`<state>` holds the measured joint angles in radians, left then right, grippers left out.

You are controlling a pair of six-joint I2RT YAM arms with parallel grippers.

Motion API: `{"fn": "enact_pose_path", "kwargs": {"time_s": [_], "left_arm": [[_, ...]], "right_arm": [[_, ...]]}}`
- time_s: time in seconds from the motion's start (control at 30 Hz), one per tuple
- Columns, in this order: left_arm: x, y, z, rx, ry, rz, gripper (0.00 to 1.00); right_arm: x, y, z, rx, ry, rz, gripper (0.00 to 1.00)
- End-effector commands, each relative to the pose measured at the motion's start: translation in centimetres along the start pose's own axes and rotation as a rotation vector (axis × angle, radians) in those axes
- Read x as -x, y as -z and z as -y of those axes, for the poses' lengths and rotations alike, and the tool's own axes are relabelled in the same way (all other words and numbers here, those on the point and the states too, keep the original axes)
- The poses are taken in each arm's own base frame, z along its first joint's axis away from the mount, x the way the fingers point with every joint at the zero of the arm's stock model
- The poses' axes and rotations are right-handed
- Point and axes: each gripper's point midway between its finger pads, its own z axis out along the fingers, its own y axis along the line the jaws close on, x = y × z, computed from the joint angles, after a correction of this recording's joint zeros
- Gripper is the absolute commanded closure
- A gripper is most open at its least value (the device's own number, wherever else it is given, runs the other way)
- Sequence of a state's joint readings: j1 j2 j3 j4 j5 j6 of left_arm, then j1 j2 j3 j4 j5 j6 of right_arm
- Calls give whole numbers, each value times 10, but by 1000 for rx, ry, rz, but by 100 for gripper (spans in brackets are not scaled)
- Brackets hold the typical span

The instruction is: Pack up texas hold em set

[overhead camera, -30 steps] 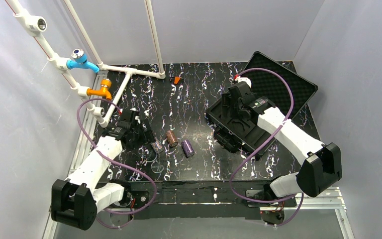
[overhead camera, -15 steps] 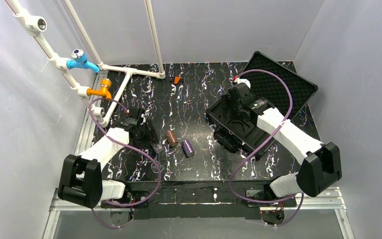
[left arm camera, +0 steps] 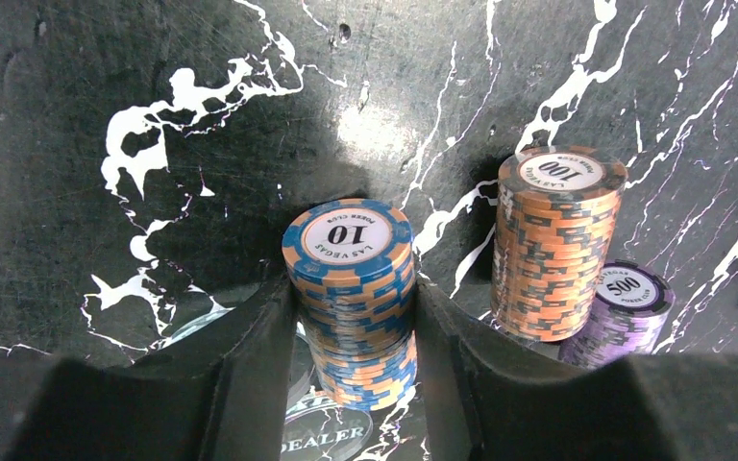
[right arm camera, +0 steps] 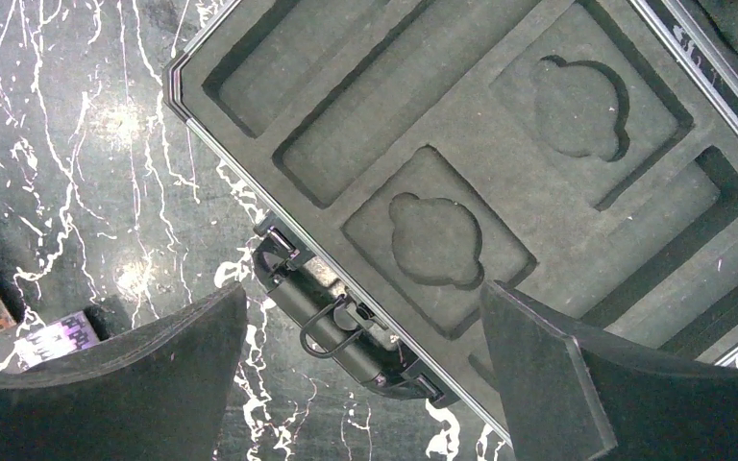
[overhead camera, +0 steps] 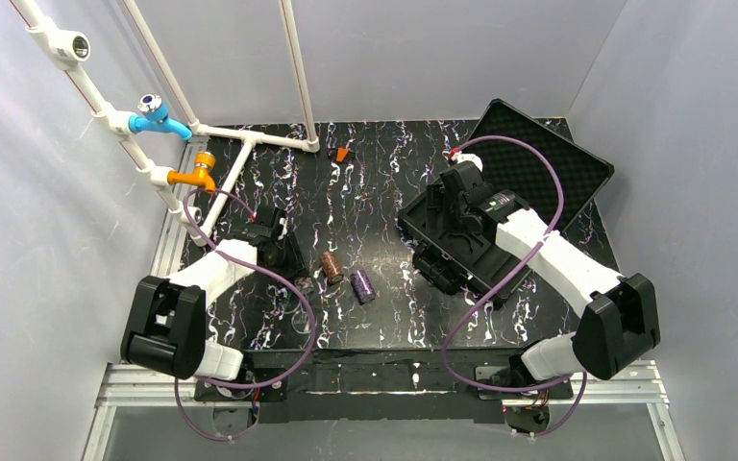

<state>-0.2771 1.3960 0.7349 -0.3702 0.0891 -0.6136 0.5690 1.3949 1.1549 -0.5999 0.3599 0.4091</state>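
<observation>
Right now the left hand (left arm camera: 356, 288) has its two dark fingers (left arm camera: 259, 365) pressed on both sides of the blue and orange chip stack (left arm camera: 348, 235), pinching it. The top chip says 10. This stack sits on the black tabletop (overhead camera: 384, 192) with white streaks, out toward 8 o'clock from the middle. A clear round DEALER disc (left arm camera: 332, 427) lies just under the fingers, right by the held stack. At 3 o'clock from that stack, in the left wrist view, is the brown chip stack (left arm camera: 557, 250) marked 100. The purple chip stack (left arm camera: 625, 307) marked 500 is touching it or just beside it. The black case (overhead camera: 538, 173) lies open at about 2 o'clock on the tabletop, with its bumpy foam lid folded back toward the far right corner. The right hand (right arm camera: 363, 288) is spread wide with nothing in it. It hangs over the front edge of the case, above the latch and the grey tray with its long slots and two round hollows. A small orange piece (overhead camera: 342, 154) lies at 12 o'clock by the far edge. White pipes (overhead camera: 250, 139) stand at 10 o'clock.
</observation>
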Motion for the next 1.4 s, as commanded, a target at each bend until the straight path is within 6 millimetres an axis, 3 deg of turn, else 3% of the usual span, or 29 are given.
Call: {"fn": "enact_pose_path", "kwargs": {"time_s": [0.0, 0.2, 0.47, 0.8, 1.07, 1.1, 1.37], "left_arm": [[0, -2, 0, 10, -9, -12, 76], [1, 2, 5, -15, -16, -7, 100], [4, 22, 13, -58, -29, 26, 100], [16, 66, 32, -161, -73, 121, 100], [26, 103, 59, -294, -106, 189, 100], [29, 116, 69, -344, -115, 204, 100], [41, 161, 104, -511, -142, 261, 100]], "right_arm": [[5, 0, -1, 10, -12, 20, 2], [8, 4, -9, 58, -20, 35, 2], [13, 10, -24, 152, -20, 48, 2], [24, 32, -75, 457, -21, 91, 2], [34, 58, -110, 688, -20, 139, 2], [35, 68, -122, 780, -25, 151, 2], [41, 102, -159, 1012, -24, 205, 2]]}}
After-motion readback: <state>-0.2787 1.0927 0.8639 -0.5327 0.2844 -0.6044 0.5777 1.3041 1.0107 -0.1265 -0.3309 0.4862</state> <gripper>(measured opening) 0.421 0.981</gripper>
